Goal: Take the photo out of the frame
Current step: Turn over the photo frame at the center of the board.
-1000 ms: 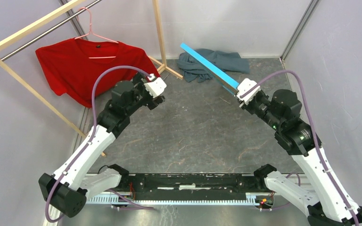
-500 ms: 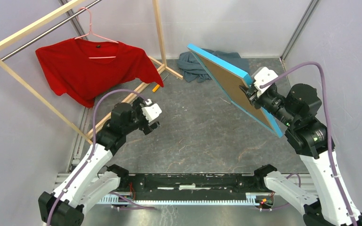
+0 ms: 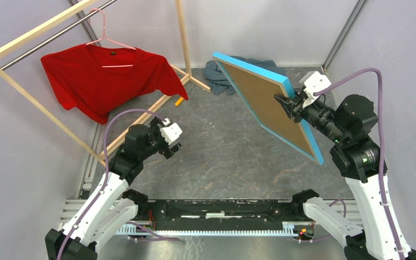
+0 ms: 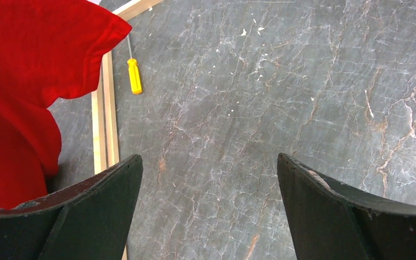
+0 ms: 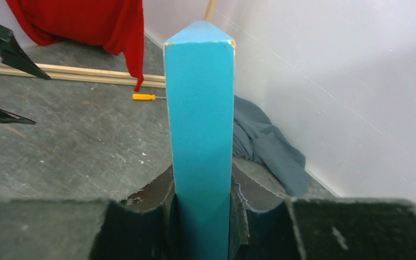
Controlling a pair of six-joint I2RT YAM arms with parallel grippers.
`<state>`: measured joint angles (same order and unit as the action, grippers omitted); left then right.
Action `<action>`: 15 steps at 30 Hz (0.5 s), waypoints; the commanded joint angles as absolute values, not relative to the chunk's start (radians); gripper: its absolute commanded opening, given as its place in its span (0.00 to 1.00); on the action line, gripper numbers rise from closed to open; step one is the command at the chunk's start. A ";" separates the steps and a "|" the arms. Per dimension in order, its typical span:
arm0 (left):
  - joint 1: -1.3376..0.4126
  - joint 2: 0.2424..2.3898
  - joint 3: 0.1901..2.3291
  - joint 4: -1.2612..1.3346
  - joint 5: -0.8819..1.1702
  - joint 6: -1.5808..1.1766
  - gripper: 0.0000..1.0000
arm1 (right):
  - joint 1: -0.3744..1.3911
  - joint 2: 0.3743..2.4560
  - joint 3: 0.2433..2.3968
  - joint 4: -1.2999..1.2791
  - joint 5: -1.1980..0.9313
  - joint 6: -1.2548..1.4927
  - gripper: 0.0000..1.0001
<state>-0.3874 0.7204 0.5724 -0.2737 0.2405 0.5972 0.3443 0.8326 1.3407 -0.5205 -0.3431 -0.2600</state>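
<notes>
The frame, light blue at its edges, hangs tilted in the air at the right with its brown backing board turned toward the top camera. My right gripper is shut on its right edge. In the right wrist view the blue edge rises straight up from between the gripper fingers. The photo is hidden on the side facing away. My left gripper hovers over the floor left of centre, well apart from the frame. It stands wide open with nothing between its fingers.
A red T-shirt hangs on a pink hanger from a wooden clothes rack at the back left. A yellow screwdriver lies by the rack's foot. A grey-blue cloth is crumpled at the back wall. Walls stand close on both sides.
The right arm has swung the frame from edge-on to showing its brown back and lifted it higher. The left arm has pulled back toward the near side, still open.
</notes>
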 commanded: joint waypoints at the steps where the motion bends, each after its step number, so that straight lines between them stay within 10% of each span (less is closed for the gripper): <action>1: -0.377 0.713 0.564 -0.222 0.283 0.551 1.00 | 0.314 0.819 1.407 -0.304 -0.504 -0.144 0.00; 15: -0.368 0.719 0.554 -0.215 0.302 0.549 1.00 | 0.179 0.842 1.222 -0.057 -0.672 0.190 0.00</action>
